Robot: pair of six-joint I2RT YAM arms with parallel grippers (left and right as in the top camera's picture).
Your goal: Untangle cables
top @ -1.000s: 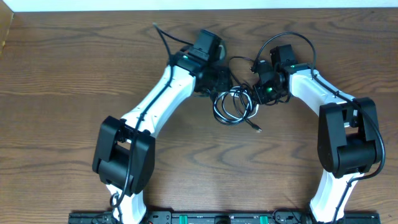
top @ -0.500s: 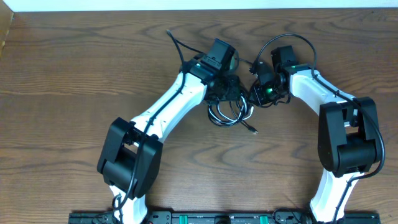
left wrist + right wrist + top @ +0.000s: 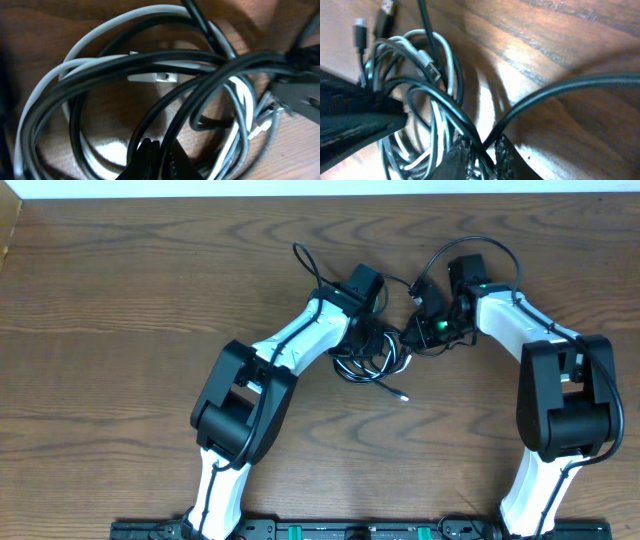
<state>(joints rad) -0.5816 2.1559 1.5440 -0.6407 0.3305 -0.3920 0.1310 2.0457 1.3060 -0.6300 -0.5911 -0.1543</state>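
Note:
The cables lie as one tangled coil on the wooden table, a black cord looped together with a white cord. A small plug end sticks out at the lower right. My left gripper is down on the coil's top left. In the left wrist view its fingers are shut on a black cord loop, above the white cord. My right gripper is at the coil's top right. Its fingers are part open where black cord strands cross, beside white loops.
Thicker black arm wires arch behind the left wrist and over the right wrist. Two plug ends lie beyond the coil in the right wrist view. The table's far edge runs along the top. The arm bases sit at the front.
My left arm has swung right and its gripper has come down onto the coil. The coil has shifted slightly left. The right gripper has barely moved.

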